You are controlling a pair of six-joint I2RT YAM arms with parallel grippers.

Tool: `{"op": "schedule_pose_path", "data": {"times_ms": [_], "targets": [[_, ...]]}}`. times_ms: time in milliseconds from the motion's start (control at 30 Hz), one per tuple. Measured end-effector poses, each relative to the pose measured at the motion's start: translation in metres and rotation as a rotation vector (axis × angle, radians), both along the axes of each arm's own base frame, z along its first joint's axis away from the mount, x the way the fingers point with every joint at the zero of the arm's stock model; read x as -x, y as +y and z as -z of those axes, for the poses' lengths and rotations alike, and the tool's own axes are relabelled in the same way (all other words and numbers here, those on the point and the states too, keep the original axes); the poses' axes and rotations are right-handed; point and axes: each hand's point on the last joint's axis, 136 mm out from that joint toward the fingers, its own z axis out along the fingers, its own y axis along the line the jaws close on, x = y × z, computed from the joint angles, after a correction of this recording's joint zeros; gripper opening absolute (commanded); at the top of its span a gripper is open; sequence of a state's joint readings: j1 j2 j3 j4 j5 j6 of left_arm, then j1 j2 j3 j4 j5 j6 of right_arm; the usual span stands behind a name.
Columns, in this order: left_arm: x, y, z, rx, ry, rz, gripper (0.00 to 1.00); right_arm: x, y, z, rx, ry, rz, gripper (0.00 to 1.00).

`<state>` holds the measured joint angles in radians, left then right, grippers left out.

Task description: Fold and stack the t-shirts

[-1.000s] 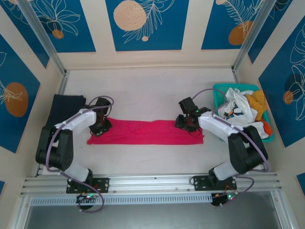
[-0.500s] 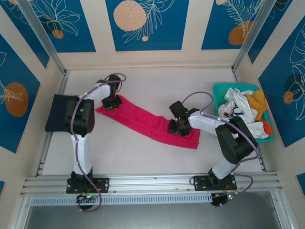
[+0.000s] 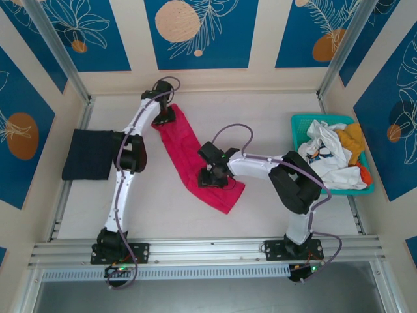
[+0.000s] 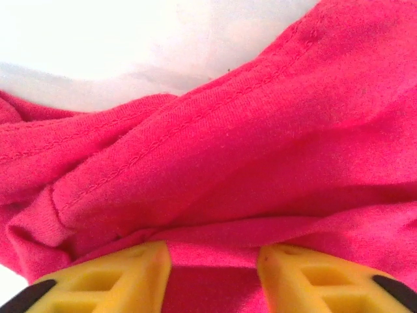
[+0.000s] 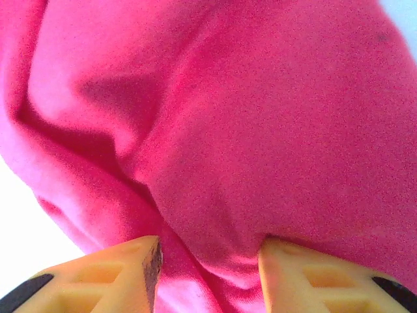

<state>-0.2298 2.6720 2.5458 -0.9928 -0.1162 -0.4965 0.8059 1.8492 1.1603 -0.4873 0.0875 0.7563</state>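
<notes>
The magenta-pink t-shirt, folded into a long strip, lies on the table running from far left to near right. My left gripper sits at its far end. In the left wrist view my left gripper is open, with the pink cloth under and ahead of the yellow fingers. My right gripper rests on the strip's near part. There my right gripper is open, and a bulge of pink cloth sits between its fingers. A folded navy t-shirt lies at the left.
A teal mesh basket at the right wall holds a crumpled white shirt and a yellow-orange one. Metal frame posts and patterned walls close the table in. Bare table lies in front of the pink strip.
The pink strip swung from lying crosswise to a diagonal. My left gripper carried its end to the far side and then opened. My right gripper slid left with the other end.
</notes>
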Motion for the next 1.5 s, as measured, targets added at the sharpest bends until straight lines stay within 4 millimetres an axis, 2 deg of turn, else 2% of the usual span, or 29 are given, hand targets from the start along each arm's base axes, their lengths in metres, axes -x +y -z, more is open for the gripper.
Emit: {"op": "schedule_pose_path", "data": {"times_ms": [133,233,333,400,533,600,667,767,900,967,1067,1167,1267,1300,1400,1500], "targets": [[-0.001,-0.003,-0.003,0.045,-0.002,0.003,0.62,0.002,0.0,-0.007,-0.006,-0.004,-0.026,0.51],[0.0,-0.004,-0.011,0.067,-0.001,0.005,0.71,-0.008,-0.004,-0.022,-0.024,-0.04,-0.035,0.53],[0.009,0.0,-0.026,0.074,0.004,-0.002,0.8,-0.034,-0.007,-0.042,-0.06,-0.103,-0.019,0.53],[0.022,0.005,-0.046,0.074,-0.001,-0.008,0.85,-0.06,-0.011,-0.057,-0.085,-0.147,0.011,0.51],[0.068,0.016,-0.097,0.087,-0.067,-0.021,0.94,-0.12,-0.008,-0.081,-0.134,-0.233,0.063,0.47],[0.101,0.023,-0.121,0.106,-0.119,-0.036,0.95,-0.152,-0.002,-0.086,-0.152,-0.271,0.081,0.46],[0.137,0.03,-0.133,0.124,-0.157,-0.055,0.96,-0.175,0.008,-0.086,-0.166,-0.293,0.083,0.45],[0.189,0.035,-0.123,0.139,-0.151,-0.075,0.97,-0.201,0.032,-0.083,-0.204,-0.307,0.055,0.44],[0.265,0.036,-0.079,0.147,-0.047,-0.101,0.97,-0.228,0.07,-0.074,-0.27,-0.307,0.016,0.42],[0.299,0.037,-0.063,0.15,-0.005,-0.114,0.97,-0.237,0.088,-0.069,-0.3,-0.305,-0.004,0.42],[0.335,0.042,-0.055,0.167,0.01,-0.147,0.96,-0.248,0.115,-0.059,-0.351,-0.301,-0.032,0.4],[0.35,0.046,-0.057,0.192,-0.004,-0.177,0.97,-0.256,0.131,-0.04,-0.382,-0.286,-0.036,0.39],[0.354,0.043,-0.062,0.223,-0.018,-0.185,0.99,-0.259,0.138,-0.017,-0.393,-0.262,-0.04,0.39],[0.354,0.042,-0.063,0.229,-0.021,-0.184,1.0,-0.26,0.139,-0.016,-0.404,-0.259,-0.042,0.39],[0.355,0.036,-0.063,0.242,-0.016,-0.171,1.0,-0.269,0.131,-0.021,-0.403,-0.274,-0.025,0.39],[0.356,0.025,-0.064,0.256,-0.004,-0.135,1.0,-0.281,0.111,-0.017,-0.374,-0.269,0.016,0.4]]}}
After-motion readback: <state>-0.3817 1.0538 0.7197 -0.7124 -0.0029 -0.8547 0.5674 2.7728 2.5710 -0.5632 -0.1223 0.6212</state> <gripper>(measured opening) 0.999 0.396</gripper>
